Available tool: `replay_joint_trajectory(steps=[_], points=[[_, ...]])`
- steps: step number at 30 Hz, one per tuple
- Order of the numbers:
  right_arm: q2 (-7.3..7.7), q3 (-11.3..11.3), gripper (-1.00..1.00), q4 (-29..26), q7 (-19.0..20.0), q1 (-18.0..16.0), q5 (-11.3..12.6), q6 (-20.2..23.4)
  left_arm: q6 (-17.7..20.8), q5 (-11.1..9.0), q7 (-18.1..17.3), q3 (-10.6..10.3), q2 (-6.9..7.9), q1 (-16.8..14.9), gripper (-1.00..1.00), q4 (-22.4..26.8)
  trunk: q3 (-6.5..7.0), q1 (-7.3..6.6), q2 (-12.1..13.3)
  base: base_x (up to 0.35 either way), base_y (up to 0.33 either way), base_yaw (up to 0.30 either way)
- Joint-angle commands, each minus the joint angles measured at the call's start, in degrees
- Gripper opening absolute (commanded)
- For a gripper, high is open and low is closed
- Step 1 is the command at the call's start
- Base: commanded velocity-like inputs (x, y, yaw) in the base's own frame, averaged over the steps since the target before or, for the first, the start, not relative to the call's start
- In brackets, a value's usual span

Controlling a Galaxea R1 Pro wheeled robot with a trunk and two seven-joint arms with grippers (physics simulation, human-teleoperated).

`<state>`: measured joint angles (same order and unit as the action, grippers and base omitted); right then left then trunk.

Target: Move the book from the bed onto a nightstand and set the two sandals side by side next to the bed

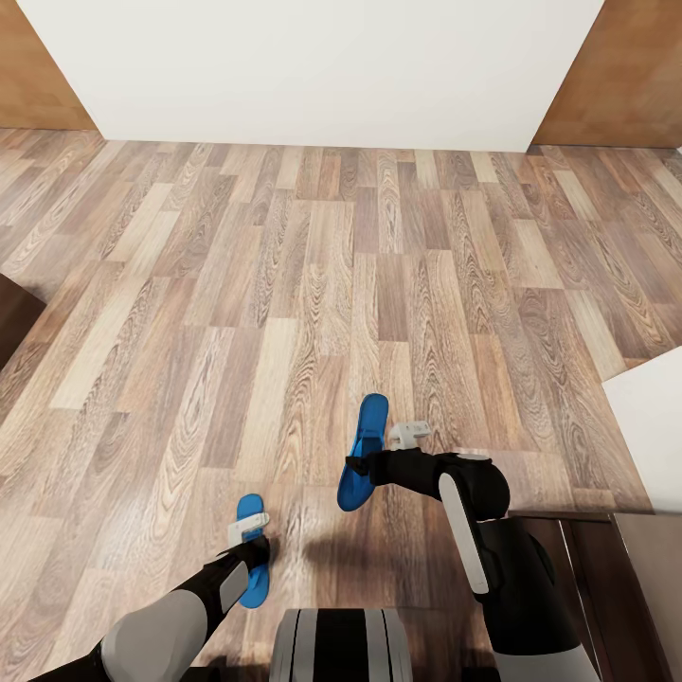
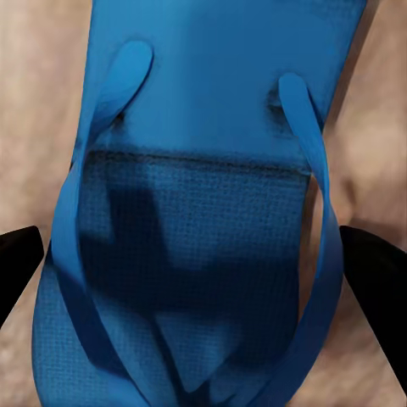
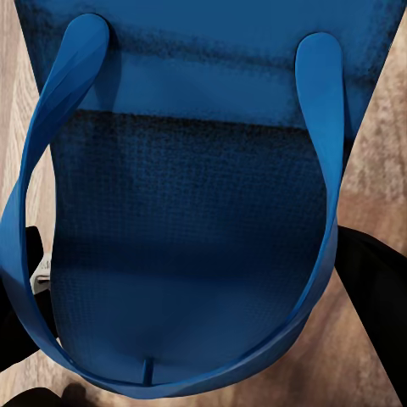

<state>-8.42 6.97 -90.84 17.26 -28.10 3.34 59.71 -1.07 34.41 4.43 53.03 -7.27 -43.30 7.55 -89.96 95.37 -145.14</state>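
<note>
Blue sandal [image 1: 252,554] at the left hangs in the left gripper [image 1: 254,547], low over the plank floor [image 1: 284,284]. In the left wrist view its fingers [image 2: 19,264] sit at both edges of the sole [image 2: 195,246], closed on it. Further right, a second sandal [image 1: 364,452] is held by the right gripper [image 1: 365,466], its long sole pointing away over the floor; in the right wrist view the dark fingers [image 3: 373,297] press its sides. At the far right lies the pale bed [image 1: 654,426] with its dark frame [image 1: 587,568].
</note>
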Motion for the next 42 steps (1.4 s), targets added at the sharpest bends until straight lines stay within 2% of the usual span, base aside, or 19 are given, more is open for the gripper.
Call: replay_joint_trajectory(steps=[1,34,42], points=[[-0.01,0.0,-1.0,0.0,-0.2,0.0,0.4,0.3,-0.1,0.7,0.2,0.5,-0.03,0.0,-1.0,0.0,-0.03,-0.01,0.0,0.0,0.0,0.0],[0.13,-0.1,-1.0,0.0,-0.2,0.1,0.4,0.3,-0.1,0.7,0.2,0.5,0.08,0.0,-1.0,0.0,7.06,-0.83,0.4,0.0,0.0,0.0],[0.23,-0.1,-1.0,0.0,1.4,0.1,0.4,0.3,-0.1,0.7,0.2,0.5,0.25,0.0,-1.0,0.0,8.83,-1.04,0.5,0.0,0.0,0.0]])
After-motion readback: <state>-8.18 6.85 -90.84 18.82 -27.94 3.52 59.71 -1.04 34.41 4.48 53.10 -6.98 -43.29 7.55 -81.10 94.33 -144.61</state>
